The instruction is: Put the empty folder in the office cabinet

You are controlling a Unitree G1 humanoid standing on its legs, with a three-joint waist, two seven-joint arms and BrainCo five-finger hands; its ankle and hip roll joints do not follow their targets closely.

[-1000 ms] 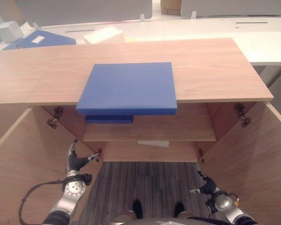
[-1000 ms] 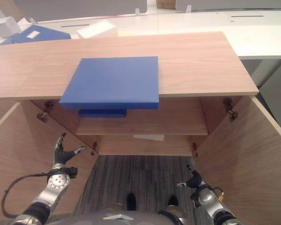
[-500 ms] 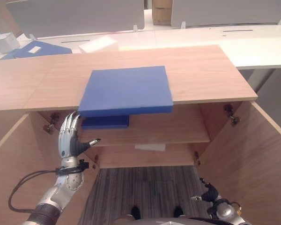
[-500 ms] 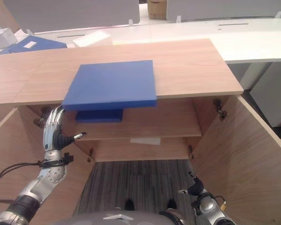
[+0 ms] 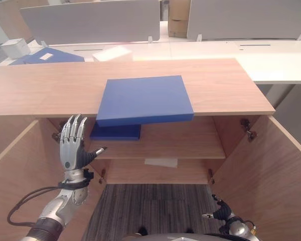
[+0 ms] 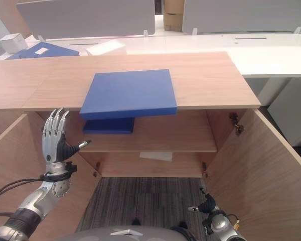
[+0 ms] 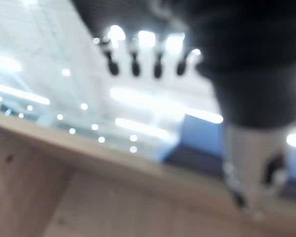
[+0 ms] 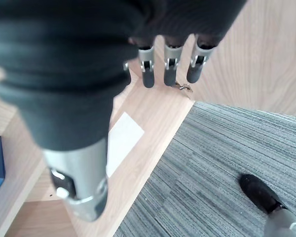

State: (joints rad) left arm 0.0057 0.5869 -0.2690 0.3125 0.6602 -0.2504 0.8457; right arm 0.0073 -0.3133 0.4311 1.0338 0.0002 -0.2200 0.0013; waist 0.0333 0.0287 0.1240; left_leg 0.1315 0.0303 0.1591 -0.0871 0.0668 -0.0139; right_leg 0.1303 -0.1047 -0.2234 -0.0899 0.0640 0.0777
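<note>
The blue folder [image 5: 144,100] sits on the cabinet top [image 5: 40,90], overhanging its front edge. Left hand [image 5: 73,145], fingers spread and empty, waits at its 7 o'clock. Right hand [image 5: 223,213] hangs low, fingers relaxed. I'd grab the overhang, then slide it onto the shelf [image 5: 190,145].

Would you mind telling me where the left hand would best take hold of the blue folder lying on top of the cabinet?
Probably its near edge: the blue folder lies flat and overhangs the cabinet top there. The open left hand is just below, so it could come up from the front, fingers under, thumb on top.
</note>
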